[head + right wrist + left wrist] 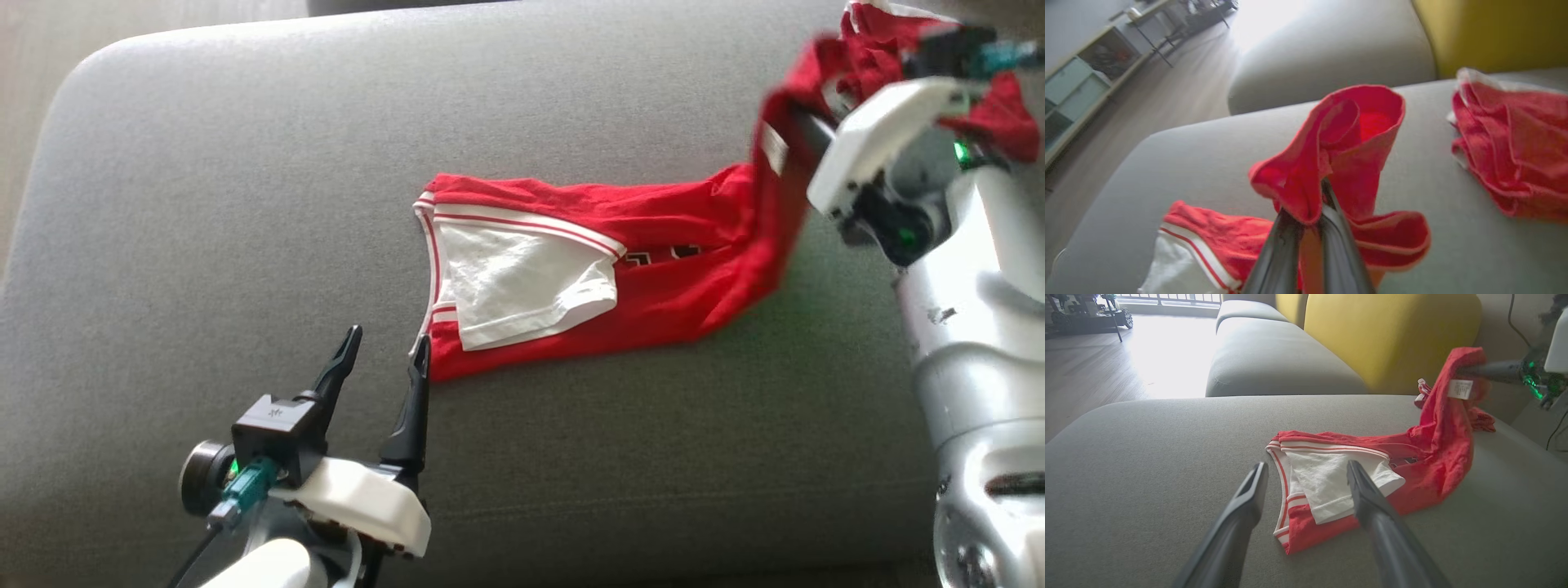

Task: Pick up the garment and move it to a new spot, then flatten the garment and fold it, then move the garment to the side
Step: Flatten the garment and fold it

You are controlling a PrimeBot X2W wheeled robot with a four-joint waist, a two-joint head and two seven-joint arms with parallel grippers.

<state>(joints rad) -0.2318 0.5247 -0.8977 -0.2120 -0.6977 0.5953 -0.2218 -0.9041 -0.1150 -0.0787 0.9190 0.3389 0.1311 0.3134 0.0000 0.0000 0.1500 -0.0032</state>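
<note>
The garment (653,278) is red with a white panel and white-striped trim, and it lies across a grey sofa cushion (204,204). Its right end is raised off the cushion, with my right gripper (780,122) shut on the red cloth there. In the right wrist view the pinched fold (1331,155) stands up above the shut gripper (1310,210). My left gripper (388,341) is open just off the garment's near left corner, with nothing between its fingers. In the left wrist view the left gripper (1306,469) frames the white panel (1327,477).
A second bunched red cloth (1515,143) lies on the cushion's far right, behind my right arm (980,269). A yellow back cushion (1392,335) rises behind the seat. The cushion's left edge drops to a wooden floor (1094,371).
</note>
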